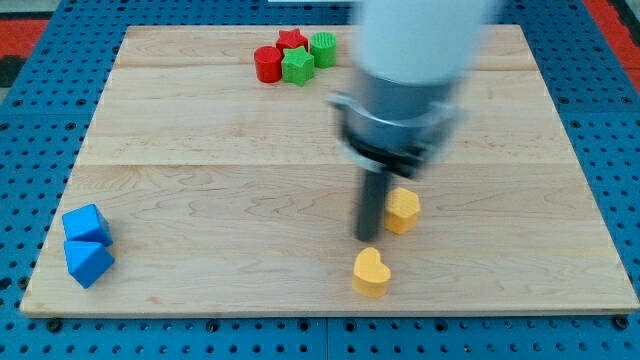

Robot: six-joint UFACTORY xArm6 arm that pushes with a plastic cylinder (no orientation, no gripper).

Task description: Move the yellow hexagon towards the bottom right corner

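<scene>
The yellow hexagon [403,210] lies on the wooden board [200,200] right of centre, in the lower half. My tip [368,237] stands just left of it, close to or touching its left side. A yellow heart [371,271] lies just below my tip, near the board's bottom edge. The arm's grey and white body hangs above the rod and hides part of the board's upper middle.
A red cylinder [267,64], a red star [292,41], a green star [298,66] and a green ridged cylinder [323,47] cluster at the view's top. Two blue blocks [86,225] [88,262] sit at the bottom left corner.
</scene>
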